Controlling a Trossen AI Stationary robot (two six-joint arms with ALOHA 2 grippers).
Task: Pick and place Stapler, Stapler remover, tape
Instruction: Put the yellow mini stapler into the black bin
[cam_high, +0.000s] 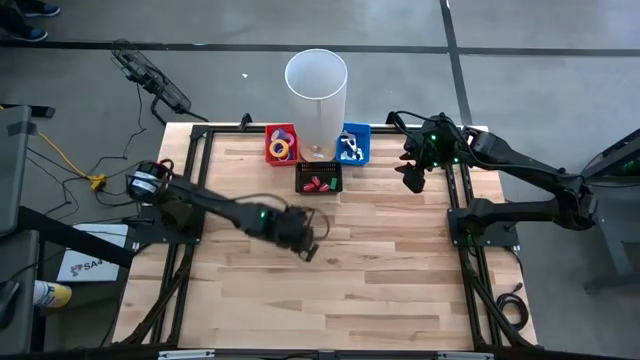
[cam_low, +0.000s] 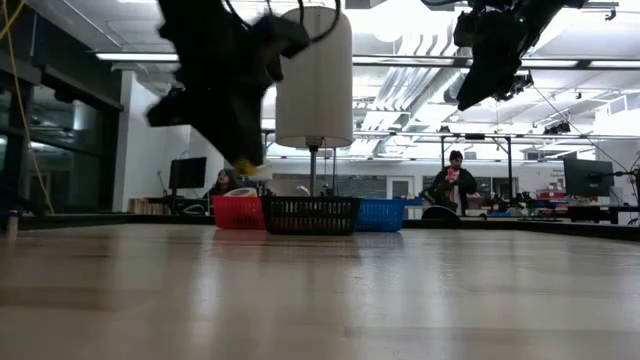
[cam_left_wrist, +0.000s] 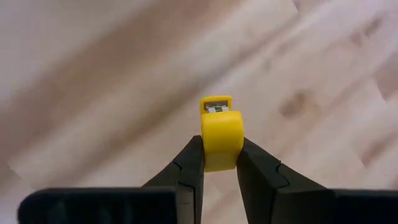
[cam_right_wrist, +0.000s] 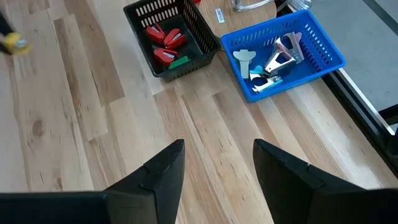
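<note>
Left hand (cam_left_wrist: 219, 163) carries a small yellow stapler (cam_left_wrist: 220, 134) above the tabletop (cam_high: 380, 270).
It pinches the stapler; three baskets at 12 o'clock already hold items. Right hand (cam_right_wrist: 217, 163) waits spread at 2 o'clock.

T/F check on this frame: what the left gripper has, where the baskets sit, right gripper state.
1. The left gripper is shut on a yellow item. True.
2. The yellow item rests on the table. False: the low view shows it lifted above the wood.
3. The right gripper holds a stapler. False: its fingers stand open with nothing between them.
4. The black basket holds red items. True.
5. The blue basket is empty. False: pale tools lie in it.
6. A red basket stands beside the white cylinder. True.
</note>
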